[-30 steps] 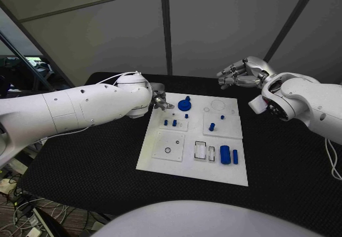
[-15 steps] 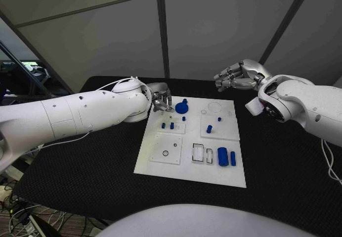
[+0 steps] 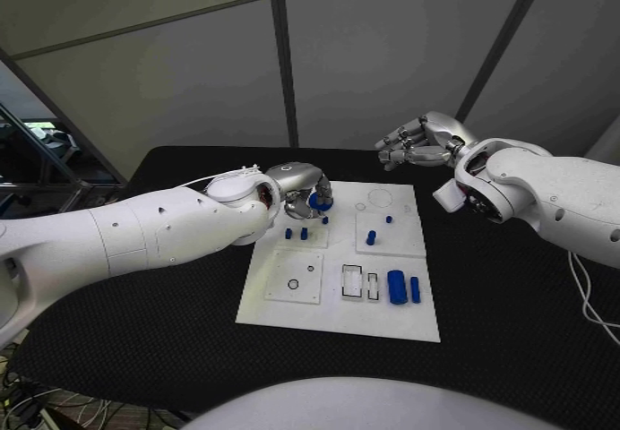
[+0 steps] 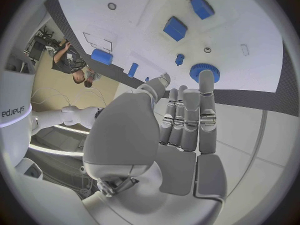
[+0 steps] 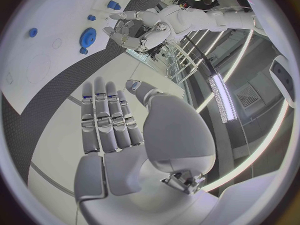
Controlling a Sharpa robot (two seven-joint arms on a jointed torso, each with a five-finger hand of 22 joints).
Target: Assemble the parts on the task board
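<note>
Early stage, I judge — several small blue plastic parts [image 3: 397, 287] lie loose on the white rectangular task board [image 3: 336, 309]. The silver left hand [image 3: 306, 195], fingers extended and empty, reaches the round blue toothed gear [image 4: 204, 73], perhaps touching; the silver right hand [image 3: 416, 143] hovers empty, fingers apart.

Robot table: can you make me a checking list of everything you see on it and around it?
Surface: black table, covered in dark cloth.
Job's things: white task board in the middle; blue gear at its far end; blue cylinder and slim blue bar lying near its front; small blue pegs standing in it.
Clutter: nothing seen.
Hands: left hand over the gear, fingers straight, holding nothing; right hand raised beyond the board, holding nothing.
Cables: white cable beside the right arm.
Surroundings: grey wall panels behind.
</note>
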